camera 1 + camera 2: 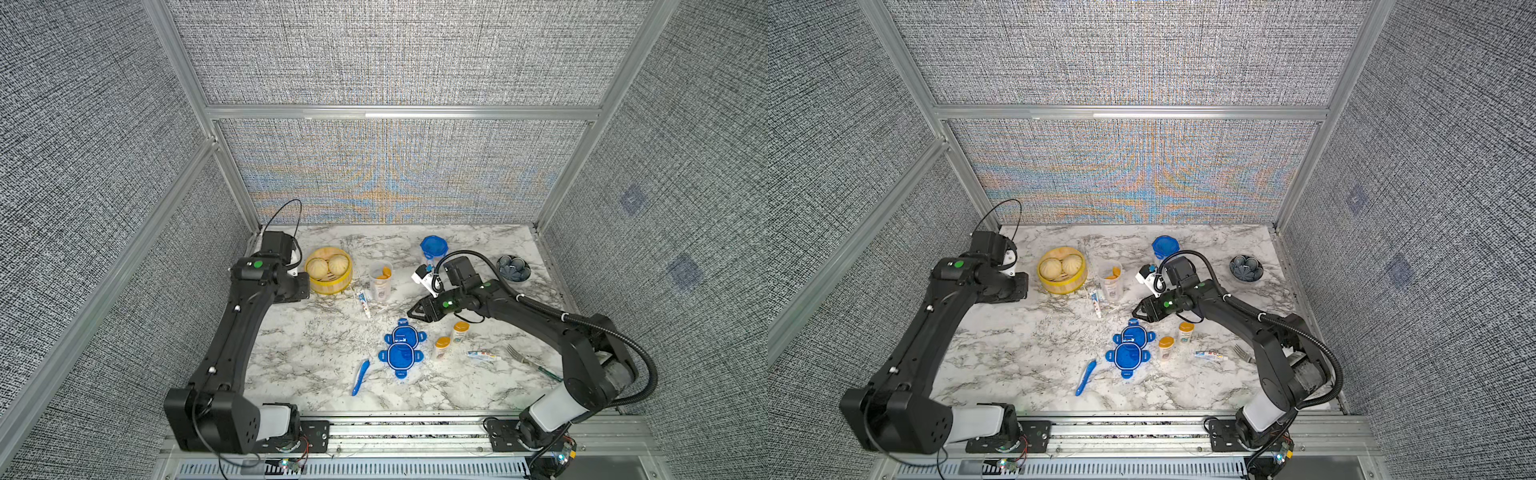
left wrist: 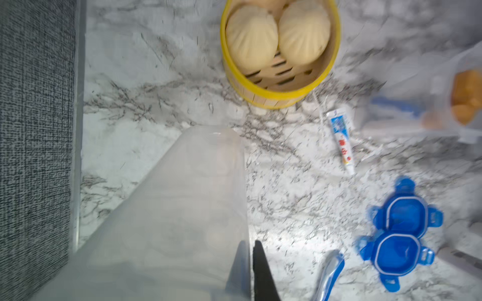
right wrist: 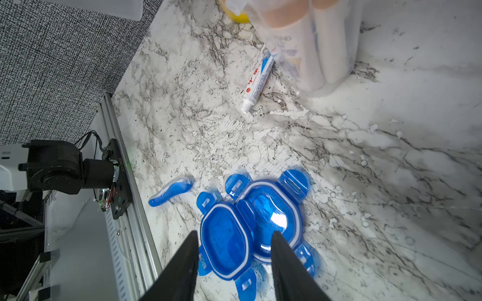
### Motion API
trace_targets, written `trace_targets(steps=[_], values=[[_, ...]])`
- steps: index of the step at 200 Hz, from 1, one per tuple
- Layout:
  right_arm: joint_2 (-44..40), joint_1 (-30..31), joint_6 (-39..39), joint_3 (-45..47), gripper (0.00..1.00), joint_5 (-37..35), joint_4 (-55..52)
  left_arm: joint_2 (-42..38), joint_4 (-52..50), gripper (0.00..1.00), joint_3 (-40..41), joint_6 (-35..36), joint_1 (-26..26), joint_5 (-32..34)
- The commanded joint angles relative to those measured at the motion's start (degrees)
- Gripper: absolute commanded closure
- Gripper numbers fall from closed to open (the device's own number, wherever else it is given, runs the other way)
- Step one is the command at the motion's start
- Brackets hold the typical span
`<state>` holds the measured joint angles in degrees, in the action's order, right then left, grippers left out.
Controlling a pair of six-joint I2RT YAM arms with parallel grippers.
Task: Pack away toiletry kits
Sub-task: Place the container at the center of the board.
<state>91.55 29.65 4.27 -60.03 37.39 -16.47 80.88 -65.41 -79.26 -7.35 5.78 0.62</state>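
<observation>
A: Where was the left pincer point(image 2: 249, 245)?
B: Pinched fully together on the thin wall of a seemingly empty tall clear plastic tub point(image 2: 182, 208), one finger each side, near the round yellow bamboo steamer point(image 2: 280, 52).
A: And the right pincer point(image 3: 234, 234)?
B: Roughly half spread, holding nothing, poised over two overlapping blue four-tab clip lids point(image 3: 227, 242) lying on the white marble-patterned desk point(image 3: 365, 156).
A: How would a lid handle?
B: Light, stiff, rather slick, I judged; lying flat it offered little, so an upturned tab or the raised rim looked the best hold.
A: The tub?
B: Light but flexible; a one-wall pinch might let it swing or slip.
A: The rest?
B: A blue toothbrush point(image 1: 360, 376) lay near the lids; a small white toothpaste tube point(image 1: 364, 303) lay beside a second clear tub point(image 1: 380, 289) holding orange-capped bottles point(image 1: 383, 273).
</observation>
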Motion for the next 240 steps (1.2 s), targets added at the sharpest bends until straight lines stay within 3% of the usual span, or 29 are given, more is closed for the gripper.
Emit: trace_targets(steps=[1,59,87,145,183,215,240], values=[[-0.27,-0.03,-0.06,0.26,0.53,1.76,-0.1,5.28,-9.91,1.0,-2.41,6.14,-0.07,0.34],[-1.04,-0.18,1.69,1.56,0.53,3.36,2.49,13.28,-5.87,0.99,-1.86,7.14,0.04,-3.24],[-1.24,-0.33,2.13,2.09,0.53,3.88,3.28,15.2,-5.63,0.95,-2.08,7.21,0.45,-1.26],[-1.81,-1.04,2.67,2.68,0.52,4.03,4.12,15.41,-5.34,0.75,-1.68,6.44,0.49,-0.02],[-2.08,-1.34,2.93,2.69,0.52,4.1,4.25,11.25,-8.57,0.52,-9.32,5.01,0.55,2.6],[-2.16,-1.68,3.3,2.72,0.52,3.85,4.76,7.83,-8.13,0.49,-14.26,0.71,2.86,-5.94],[-1.61,-2.52,5.52,4.57,0.52,3.83,6.16,3.48,3.76,0.48,-7.1,-11.59,6.18,-14.5]])
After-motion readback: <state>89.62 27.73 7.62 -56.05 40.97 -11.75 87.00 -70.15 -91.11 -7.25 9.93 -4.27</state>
